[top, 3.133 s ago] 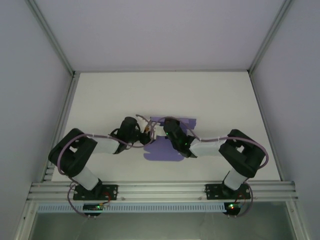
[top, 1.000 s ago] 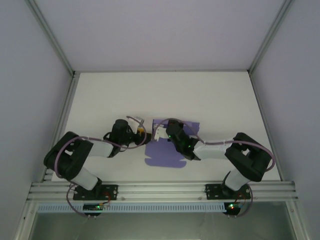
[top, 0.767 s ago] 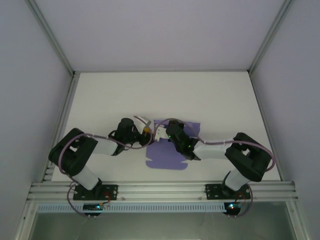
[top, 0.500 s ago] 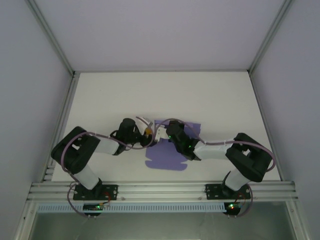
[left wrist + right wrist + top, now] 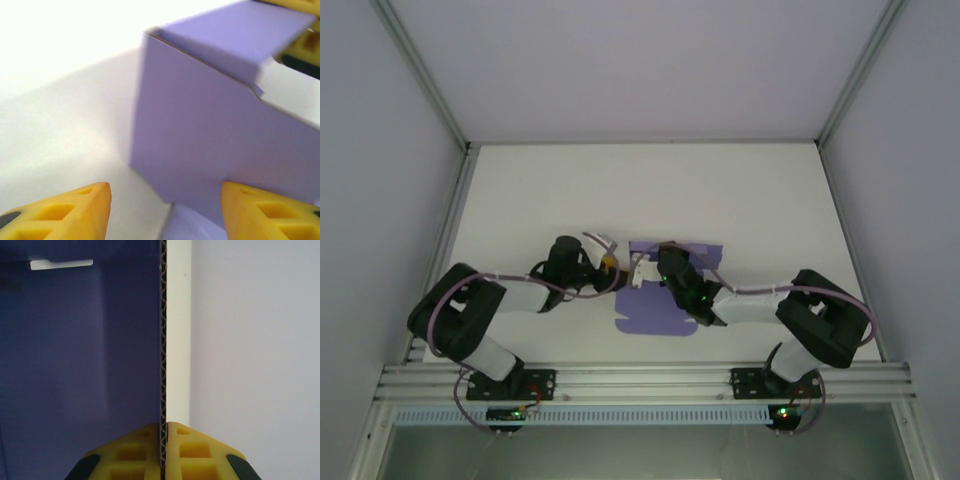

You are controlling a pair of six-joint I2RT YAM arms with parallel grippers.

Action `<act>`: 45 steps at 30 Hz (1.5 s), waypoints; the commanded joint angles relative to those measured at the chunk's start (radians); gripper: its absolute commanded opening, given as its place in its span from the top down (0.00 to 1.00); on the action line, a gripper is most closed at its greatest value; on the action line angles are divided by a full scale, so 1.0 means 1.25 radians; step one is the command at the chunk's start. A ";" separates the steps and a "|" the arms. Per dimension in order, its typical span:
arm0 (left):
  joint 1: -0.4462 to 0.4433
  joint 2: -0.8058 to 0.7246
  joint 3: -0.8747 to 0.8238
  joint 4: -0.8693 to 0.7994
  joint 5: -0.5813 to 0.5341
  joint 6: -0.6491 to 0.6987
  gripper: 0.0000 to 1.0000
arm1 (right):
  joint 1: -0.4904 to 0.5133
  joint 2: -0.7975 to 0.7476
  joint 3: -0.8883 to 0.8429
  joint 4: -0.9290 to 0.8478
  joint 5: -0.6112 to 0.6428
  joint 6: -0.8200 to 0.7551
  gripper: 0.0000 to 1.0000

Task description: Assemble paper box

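Note:
The paper box (image 5: 657, 312) is a lilac die-cut blank partly folded up in the middle of the table, with more than one side panel (image 5: 200, 125) folded upright. In the right wrist view my right gripper (image 5: 162, 440) is shut on the corrugated edge of one panel (image 5: 80, 340). From above, the right gripper (image 5: 644, 268) sits on the blank's far edge, in from the left corner. My left gripper (image 5: 167, 212) is open, its yellow fingertips (image 5: 75, 212) low on either side of a panel's lower corner, just short of it. In the top view the left gripper (image 5: 614, 268) is immediately left of the blank.
The white table (image 5: 570, 190) stretches bare beyond and beside the blank. Pale enclosure walls (image 5: 380, 200) stand on both sides, and an aluminium rail (image 5: 640, 380) carrying the arm bases runs along the near edge.
The left arm has drawn back a little to the left, and its elbow has dropped. The right gripper stays clamped on a raised panel, which has barely moved.

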 commanded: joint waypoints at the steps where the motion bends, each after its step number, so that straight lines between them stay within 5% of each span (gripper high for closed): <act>1: 0.007 -0.017 0.014 -0.010 -0.017 0.015 0.41 | 0.010 -0.005 -0.008 0.090 -0.007 -0.100 1.00; 5: 0.007 -0.004 0.021 -0.017 -0.009 0.021 0.41 | 0.007 0.054 -0.006 0.256 0.012 -0.236 1.00; 17: -0.007 -0.018 -0.013 -0.045 -0.024 0.056 0.34 | 0.021 0.207 -0.042 0.547 0.077 -0.280 1.00; 27: 0.000 -0.115 -0.041 -0.060 -0.122 0.015 0.36 | 0.036 0.124 -0.048 0.433 0.079 -0.199 1.00; 33: -0.005 -0.120 -0.052 -0.063 -0.099 0.018 0.31 | 0.036 0.161 -0.058 0.474 0.094 -0.210 1.00; 45: -0.062 0.041 0.036 -0.010 -0.106 0.066 0.31 | 0.058 0.224 -0.056 0.501 0.127 -0.212 1.00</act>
